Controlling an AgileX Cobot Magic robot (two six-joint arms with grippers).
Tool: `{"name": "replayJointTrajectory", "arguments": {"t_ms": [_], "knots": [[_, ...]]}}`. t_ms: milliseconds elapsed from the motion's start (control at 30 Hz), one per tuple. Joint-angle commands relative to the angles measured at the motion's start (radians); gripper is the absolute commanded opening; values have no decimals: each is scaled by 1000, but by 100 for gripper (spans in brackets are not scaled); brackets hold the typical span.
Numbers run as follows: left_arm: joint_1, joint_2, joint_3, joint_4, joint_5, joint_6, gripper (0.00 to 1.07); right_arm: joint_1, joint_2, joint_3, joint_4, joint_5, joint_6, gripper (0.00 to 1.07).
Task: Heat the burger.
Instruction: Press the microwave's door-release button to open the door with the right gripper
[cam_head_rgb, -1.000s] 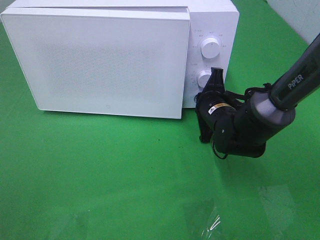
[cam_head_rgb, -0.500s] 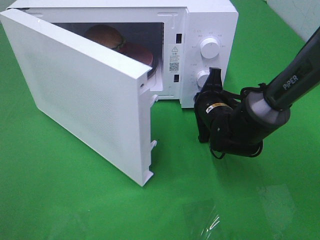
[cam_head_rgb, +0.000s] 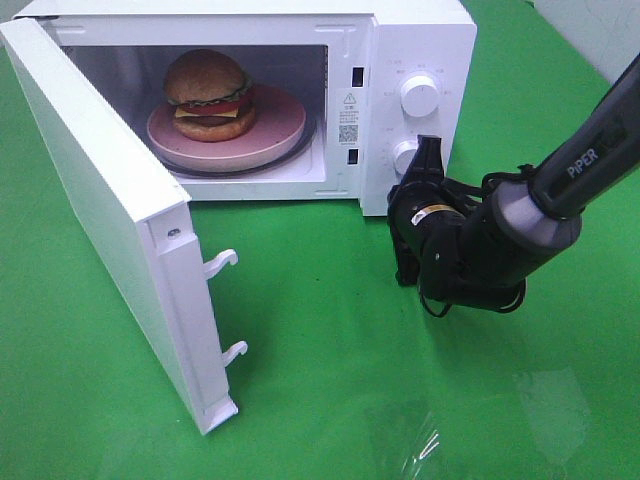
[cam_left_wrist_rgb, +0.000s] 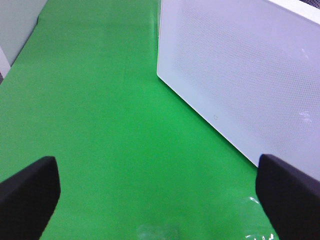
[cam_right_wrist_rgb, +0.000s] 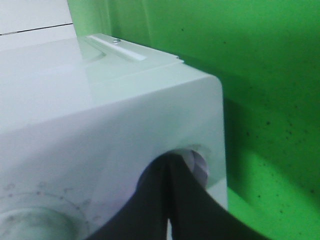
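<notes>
The burger (cam_head_rgb: 208, 95) sat on its plate (cam_head_rgb: 285, 128) inside the open microwave (cam_head_rgb: 430, 40), left of the right end effector (cam_head_rgb: 430, 148), whose closed tips touched the lower knob (cam_head_rgb: 404, 158). The left end effector (cam_left_wrist_rgb: 160, 190), spread wide, faced the door's (cam_left_wrist_rgb: 240, 75) outer side.

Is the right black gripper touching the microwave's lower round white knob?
Cannot tell. In the right wrist view the shut black right gripper overlaps the lower round white knob, hiding any contact; the exterior high view settles nothing either.
</notes>
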Motion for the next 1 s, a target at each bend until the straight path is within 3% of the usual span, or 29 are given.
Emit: {"name": "replayJointTrajectory", "arguments": {"t_ms": [33, 700, 1000], "knots": [[4, -4, 2, -5, -5, -4, 99, -45, -8, -110, -116, -162, 13, 0], [4, -4, 2, -4, -5, -3, 99, 25, -162, 121, -155, 35, 58, 0], [4, -4, 2, -4, -5, -3, 99, 25, -331, 217, -208, 265, -137, 0]]}}
